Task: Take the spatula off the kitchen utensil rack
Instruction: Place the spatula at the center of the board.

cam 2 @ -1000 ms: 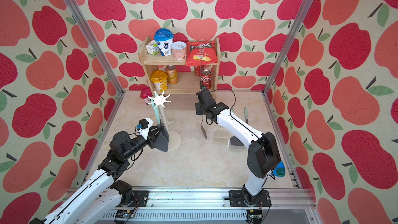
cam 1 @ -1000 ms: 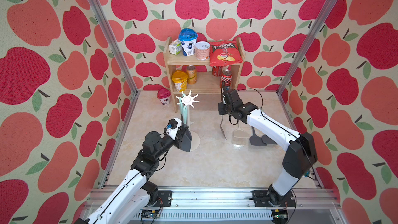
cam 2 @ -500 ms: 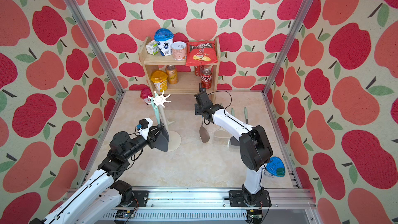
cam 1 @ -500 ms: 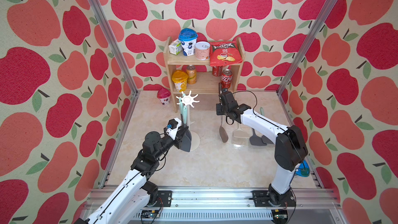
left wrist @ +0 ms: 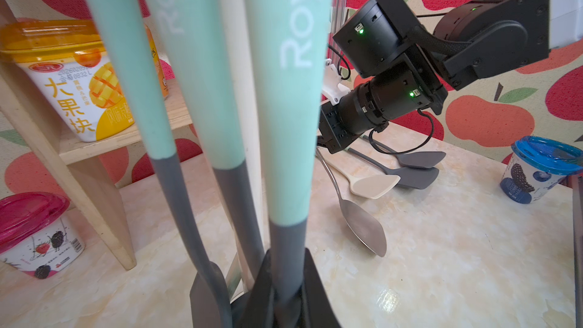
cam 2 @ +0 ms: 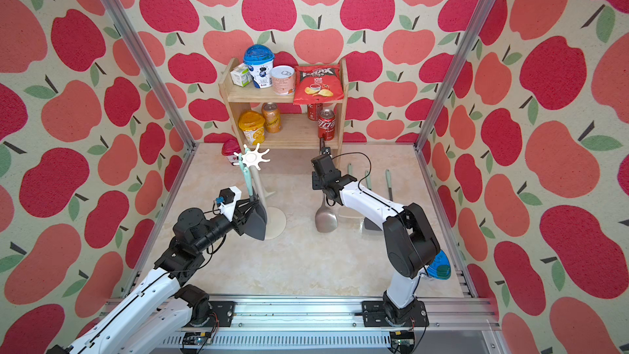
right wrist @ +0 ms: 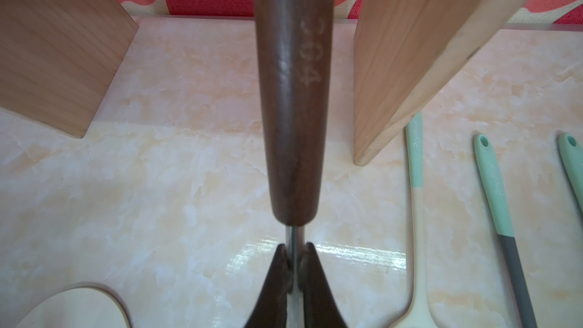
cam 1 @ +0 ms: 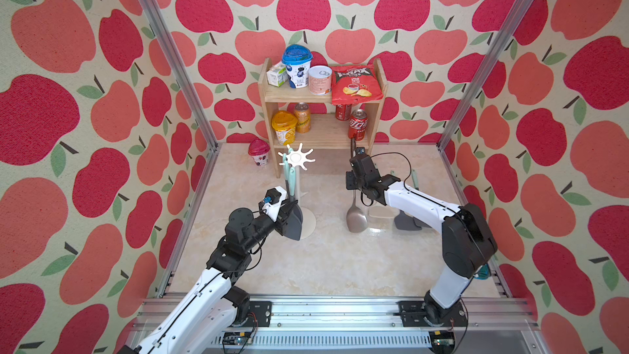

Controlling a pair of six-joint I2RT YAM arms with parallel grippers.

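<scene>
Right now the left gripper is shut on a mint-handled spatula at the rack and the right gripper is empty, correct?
The right gripper is not empty: the right wrist view shows it shut on the metal shaft of the brown-handled steel utensil. The left gripper is shut on a mint-handled spatula at the rack.

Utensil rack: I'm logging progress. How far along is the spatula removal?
Done: three utensils lie on the table, and a metal spatula is clear of the kitchen utensil rack. In hand: the right jaws are shut on its shank; the left jaws are shut on a mint-handled spatula hanging on the rack. Left: likely setting the metal one down and unhooking the mint one.
</scene>
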